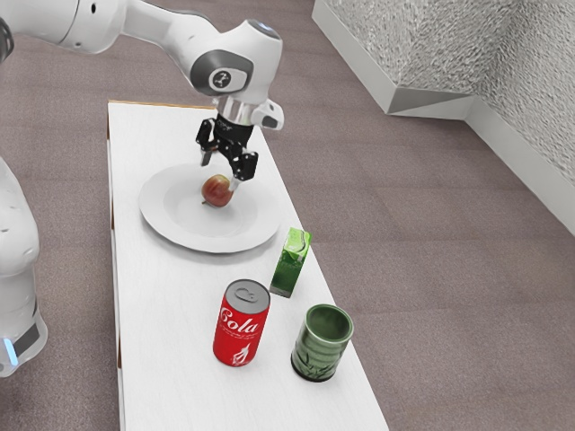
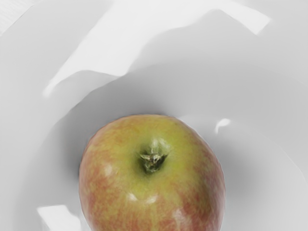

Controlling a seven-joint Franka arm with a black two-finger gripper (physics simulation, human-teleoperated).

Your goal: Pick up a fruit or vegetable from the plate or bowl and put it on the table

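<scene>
One red-and-yellow apple (image 1: 216, 190) sits inside the round white plate (image 1: 172, 226), the black two-finger gripper (image 1: 220, 175) spread wide just above it, and should be centred, straddled low around its middle, then squeezed evenly before rising past the plate's rim.

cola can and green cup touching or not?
Apart. The exterior view shows a strip of white table between the cola can and the green cup, all the way down to their bases.
</scene>
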